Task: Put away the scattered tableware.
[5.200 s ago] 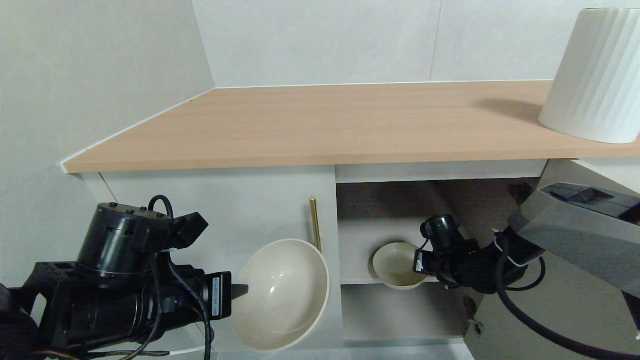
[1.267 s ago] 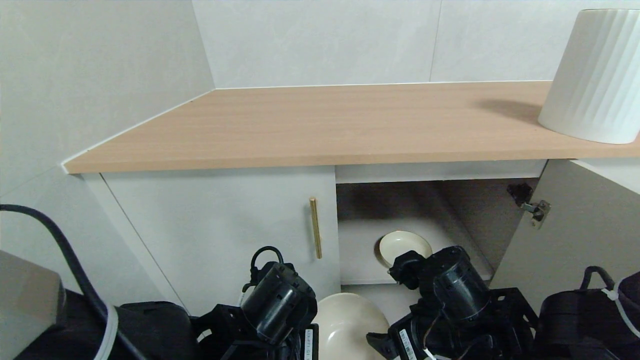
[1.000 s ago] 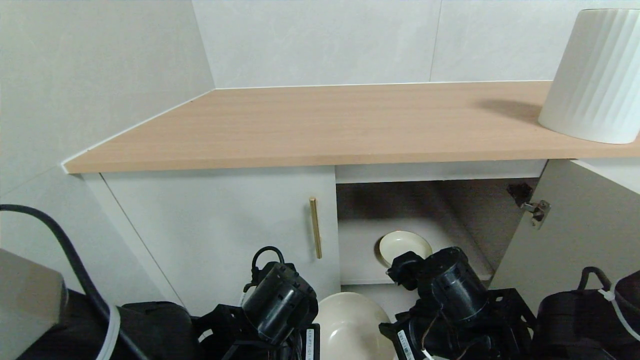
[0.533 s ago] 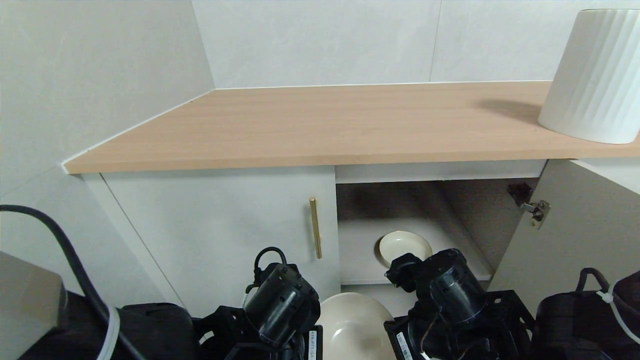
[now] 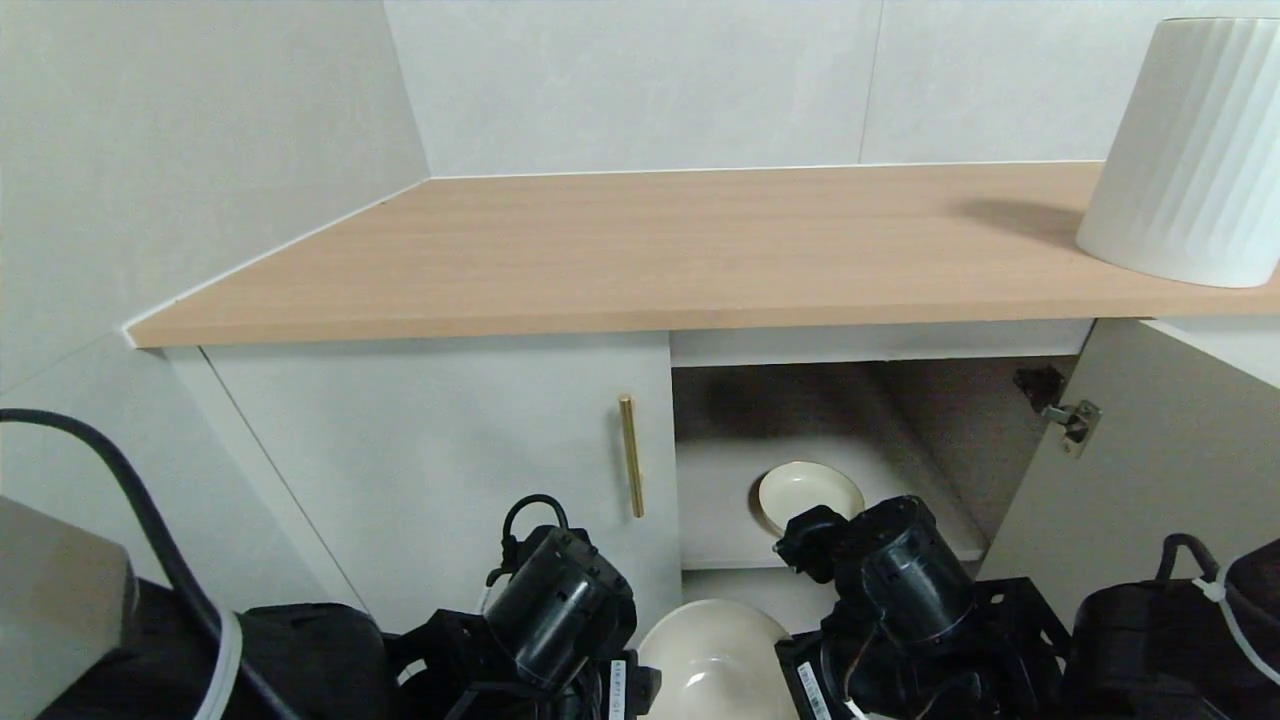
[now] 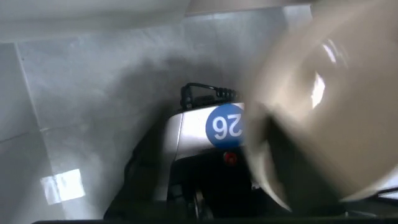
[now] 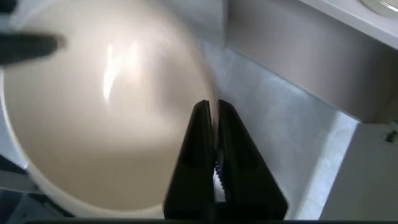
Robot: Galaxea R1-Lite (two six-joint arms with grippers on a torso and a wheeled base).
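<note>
Head view: the large bowl [image 5: 715,665] hangs low before the cabinet, between both arms and below the shelf [image 5: 720,500]. Right wrist view: the right gripper [image 7: 215,149] is pinched onto the bowl's rim. Left wrist view: the left gripper [image 6: 273,155] lies against the bowl; it is open and does not grip. A small bowl [image 5: 808,492] sits upright on the shelf. The left door's brass handle [image 5: 630,455] stands beside the opening. A white ribbed container [image 5: 1190,150] stands on the counter [image 5: 650,250].
</note>
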